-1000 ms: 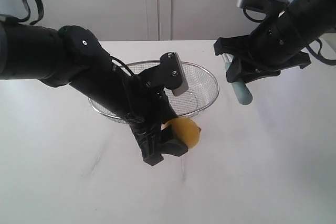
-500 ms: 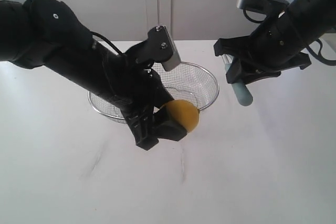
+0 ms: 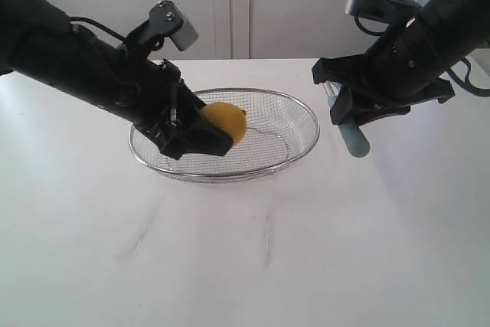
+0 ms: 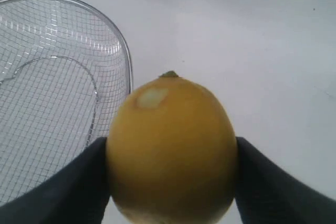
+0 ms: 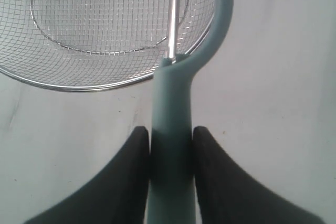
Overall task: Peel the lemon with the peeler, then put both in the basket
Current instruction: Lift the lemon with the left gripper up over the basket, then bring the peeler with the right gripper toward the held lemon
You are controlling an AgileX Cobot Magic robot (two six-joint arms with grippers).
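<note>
A: Item one, desk: catches whatever misses; item two, basket: shallow, low rim.
B: Item three, lemon: clamped in left jaws over the basket's mesh; let go too high, it may bounce and roll over that rim.
A: Item four, peeler: right jaws clamped on its handle, beside the basket; released here, it likely lands outside.

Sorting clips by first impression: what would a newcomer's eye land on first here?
The bright yellow lemon, clamped in the left hand over the left part of the wire basket, stands out first. Then the teal peeler, gripped by the right hand, hanging above the table just right of the basket.
</note>
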